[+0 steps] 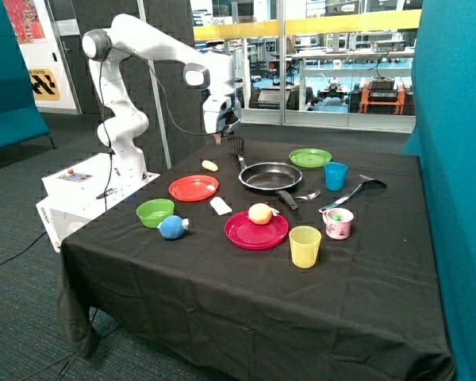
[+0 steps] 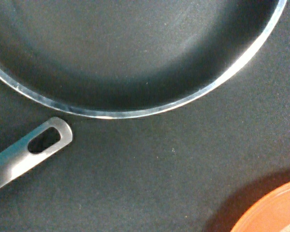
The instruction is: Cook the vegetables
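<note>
The pale-yellow oval vegetable (image 1: 210, 166) lies on the black cloth beyond the orange plate (image 1: 193, 188). The whitish oblong vegetable (image 1: 220, 206) lies between the orange plate and the crimson plate (image 1: 256, 229). The black frying pan (image 1: 270, 175) sits mid-table and looks empty. My gripper (image 1: 220, 136) hangs above the table's far edge, near the slotted spatula (image 1: 236, 147) and above the yellow piece. The wrist view shows the pan's rim (image 2: 125, 113), a metal handle end (image 2: 34, 150) and the orange plate's edge (image 2: 275, 212); neither vegetable shows there.
A round yellow-pink fruit (image 1: 259, 213) rests on the crimson plate. A green bowl (image 1: 155, 212) and blue ball (image 1: 172, 228) sit near the front corner. A green plate (image 1: 310, 157), blue cup (image 1: 335, 175), black ladle (image 1: 357, 193), pink mug (image 1: 338, 224) and yellow cup (image 1: 305, 246) are around the pan's right side.
</note>
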